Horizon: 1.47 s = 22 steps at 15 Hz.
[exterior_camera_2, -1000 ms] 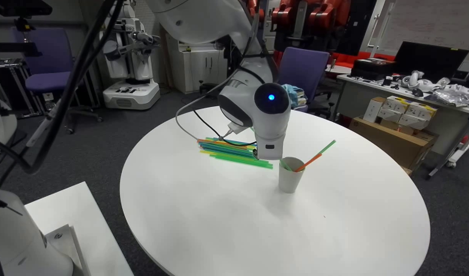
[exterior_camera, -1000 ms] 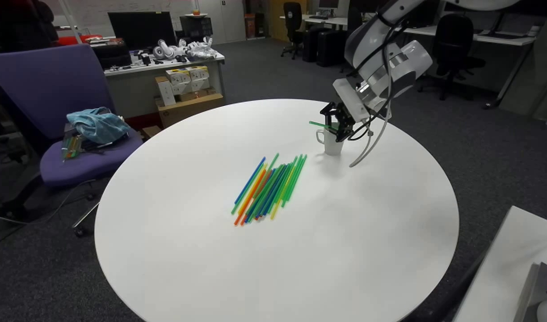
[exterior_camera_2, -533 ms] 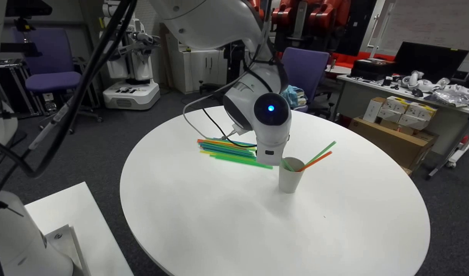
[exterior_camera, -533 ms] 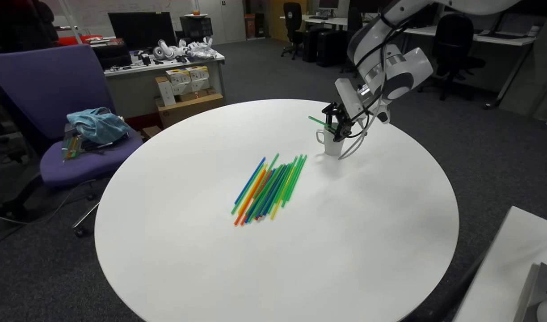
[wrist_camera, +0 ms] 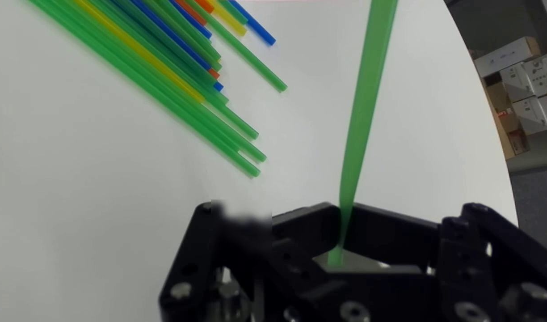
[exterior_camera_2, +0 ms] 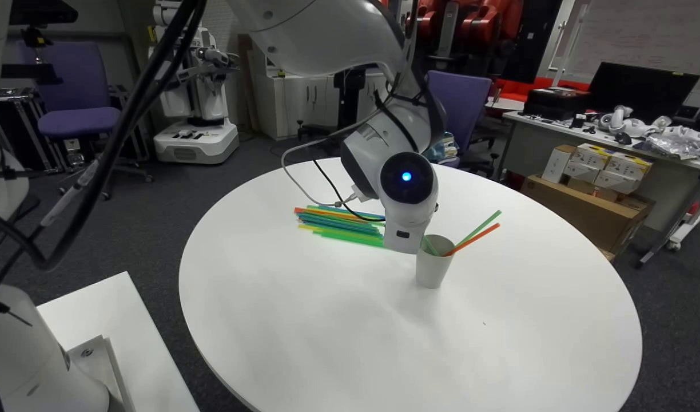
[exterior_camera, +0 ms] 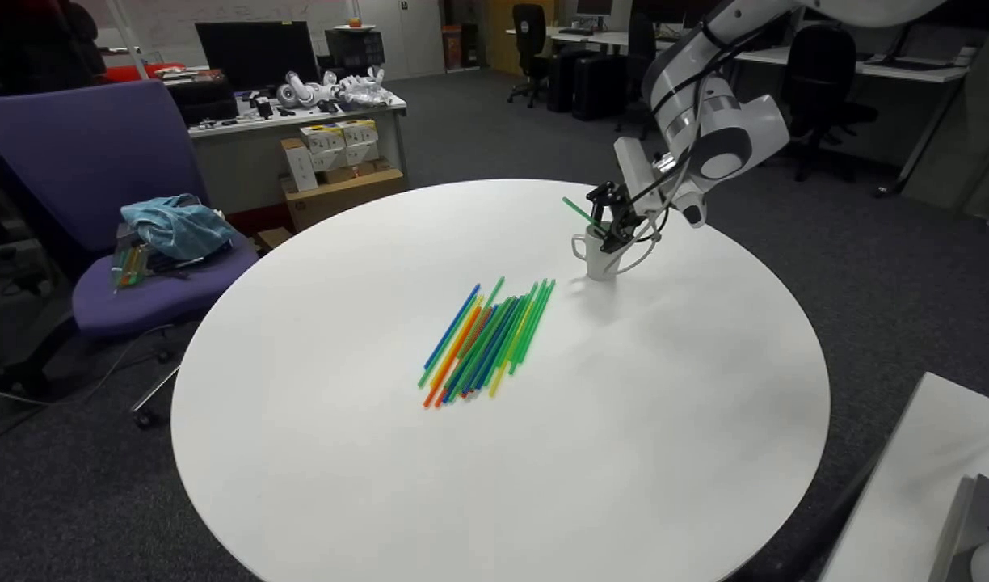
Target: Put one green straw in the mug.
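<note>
Off to the left of the gripper (wrist_camera: 344,226) in an exterior view, a straw pile (exterior_camera: 486,343) in mixed colors lies on the table (exterior_camera: 341,453). Right between the gripper's pads (wrist_camera: 385,232), the green straw (wrist_camera: 364,107) is pinched at a tilt, low end inside the mug (exterior_camera: 598,263), which stands upright just below. Can't tell if the pads touch its rim, btw. To the gripper's right in an exterior view, an orange straw (exterior_camera_2: 474,238) and another green straw (exterior_camera_2: 482,225) lean out of the mug.
</note>
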{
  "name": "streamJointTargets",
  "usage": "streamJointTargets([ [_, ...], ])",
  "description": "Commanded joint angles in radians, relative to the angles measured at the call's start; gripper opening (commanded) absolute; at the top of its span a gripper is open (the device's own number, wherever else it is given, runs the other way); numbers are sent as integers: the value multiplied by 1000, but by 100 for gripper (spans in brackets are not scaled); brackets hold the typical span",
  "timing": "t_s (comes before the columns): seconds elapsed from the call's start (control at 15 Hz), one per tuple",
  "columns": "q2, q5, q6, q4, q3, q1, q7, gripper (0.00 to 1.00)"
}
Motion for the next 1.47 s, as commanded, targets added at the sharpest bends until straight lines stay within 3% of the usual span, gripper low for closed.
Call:
streamJointTargets([
  [0.0, 9, 58, -40, 21, 5, -25, -61, 0],
  [0.07, 8, 51, -39, 18, 3, -22, -62, 25],
  [0.2, 7, 41, -28, 15, 1, -17, -69, 32],
  [0.8, -12, 50, 4, 2, 4, -9, -122, 99],
  [0.93, -60, 53, 76, -22, 6, 14, -175, 100],
  [1.13, -166, -49, 146, -92, 21, 55, -171, 100],
  [1.33, -276, -219, 206, -162, 31, 115, -82, 100],
  [1.4, -329, -248, 163, -181, -137, 287, -54, 100],
])
